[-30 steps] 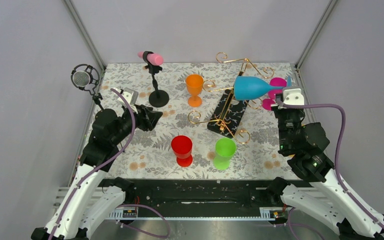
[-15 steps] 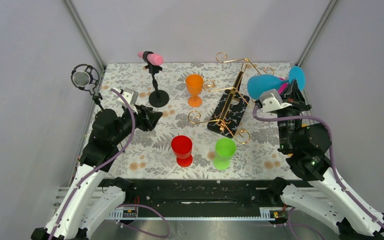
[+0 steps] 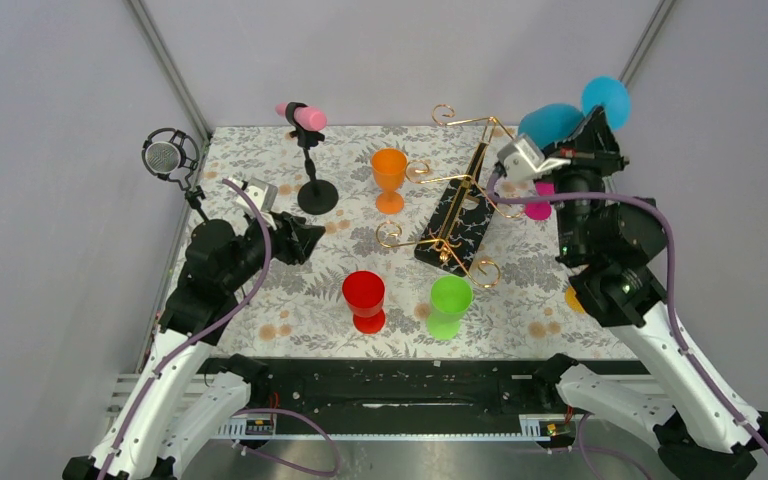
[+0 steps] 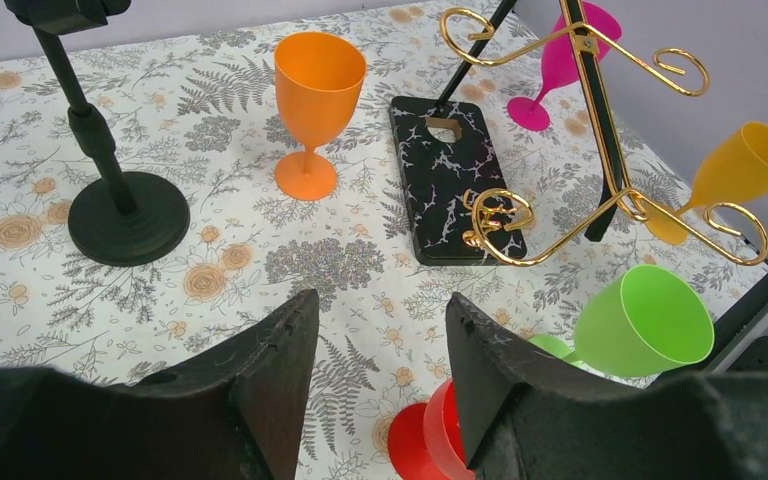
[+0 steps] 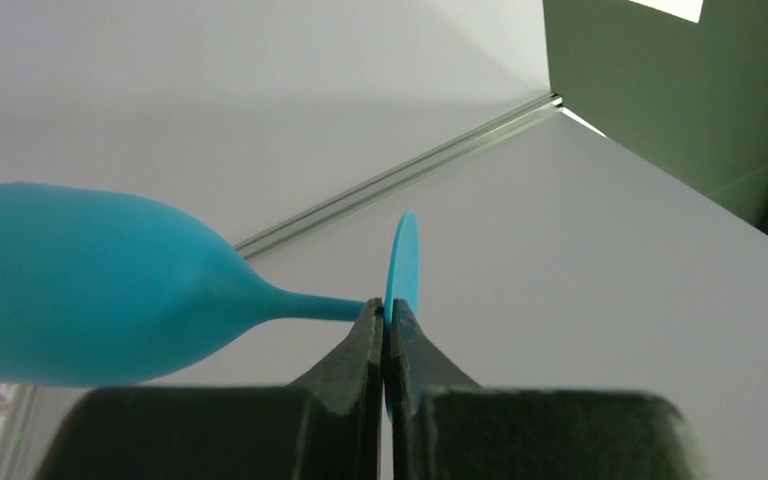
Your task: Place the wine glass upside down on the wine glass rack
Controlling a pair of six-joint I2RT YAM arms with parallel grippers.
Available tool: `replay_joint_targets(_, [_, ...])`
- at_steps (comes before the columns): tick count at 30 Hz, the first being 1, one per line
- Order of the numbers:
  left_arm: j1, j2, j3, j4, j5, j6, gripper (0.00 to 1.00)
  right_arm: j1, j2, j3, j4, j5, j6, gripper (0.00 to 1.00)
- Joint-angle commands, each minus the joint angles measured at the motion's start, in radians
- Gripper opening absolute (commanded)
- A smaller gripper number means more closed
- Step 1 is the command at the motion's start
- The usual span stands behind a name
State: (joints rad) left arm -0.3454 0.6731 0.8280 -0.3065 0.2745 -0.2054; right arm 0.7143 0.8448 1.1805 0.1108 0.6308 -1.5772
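The right arm reaches up over the far right corner of the table, forearm raised and wrist turned. The right gripper (image 3: 588, 140) is clamped tight on the stem of the blue glass (image 3: 550, 122), just where the stem meets the round foot. The right wrist view shows the same hold: right gripper (image 5: 385, 318), blue glass (image 5: 90, 290). The glass is held in the air roughly on its side, bowl to the left and foot on edge beside the fingers. It is off the rack (image 3: 455, 225) and above its right side.

The left arm is folded low at the left of the table. The left gripper (image 3: 300, 238) points toward the middle, its jaws about half apart with nothing between them, as the left wrist view confirms (image 4: 380, 345).

The rack's black base sits mid-table, with gold curled arms spreading out from the post. A pink glass (image 3: 538, 207) stands just right of it, below the right gripper. An orange glass (image 3: 389, 175) stands to the rack's left, with a red glass (image 3: 364, 296) and a green glass (image 3: 450, 303) in front. A yellow glass (image 4: 740, 170) stands upright near the right edge. A black stand (image 3: 312, 170) and a microphone (image 3: 165, 157) occupy the far left.

The blue glass is close to the corner frame bar and the right wall. Bare cloth shows between the left gripper and the red glass.
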Motion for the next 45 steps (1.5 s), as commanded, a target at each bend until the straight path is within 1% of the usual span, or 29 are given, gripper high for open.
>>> replay_joint_targets(1, [-0.001, -0.016, -0.001, 0.027, -0.015, 0.014, 0.5, -0.154, 0.096, 0.124, 0.018, -0.11, -0.073, 0.0])
replay_joint_targets(6, [-0.001, -0.021, -0.006, 0.026, -0.027, 0.016, 0.5, -0.29, 0.224, 0.218, 0.018, -0.173, 0.034, 0.0])
replay_joint_targets(9, [-0.001, -0.023, -0.007, 0.024, -0.034, 0.019, 0.5, -0.361, 0.314, 0.257, 0.018, -0.204, 0.053, 0.0])
replay_joint_targets(17, [0.0, -0.024, -0.012, 0.015, -0.056, 0.031, 0.5, -0.457, 0.491, 0.312, 0.084, -0.235, 0.097, 0.0])
replay_joint_targets(22, [0.0, -0.024, -0.011, 0.015, -0.06, 0.032, 0.5, -0.47, 0.567, 0.33, 0.091, -0.275, 0.108, 0.0])
replay_joint_targets(29, [-0.001, -0.025, -0.012, 0.011, -0.069, 0.038, 0.5, -0.47, 0.697, 0.448, 0.062, -0.344, 0.109, 0.0])
replay_joint_targets(33, [-0.001, -0.023, -0.013, 0.009, -0.072, 0.04, 0.5, -0.466, 0.754, 0.481, 0.052, -0.395, 0.112, 0.0])
replay_joint_targets(42, [-0.001, -0.023, -0.011, 0.005, -0.078, 0.044, 0.5, -0.409, 0.857, 0.526, 0.033, -0.45, 0.098, 0.0])
replay_joint_targets(45, [0.0, -0.026, -0.012, 0.002, -0.079, 0.046, 0.5, -0.38, 0.879, 0.536, 0.02, -0.462, 0.069, 0.0])
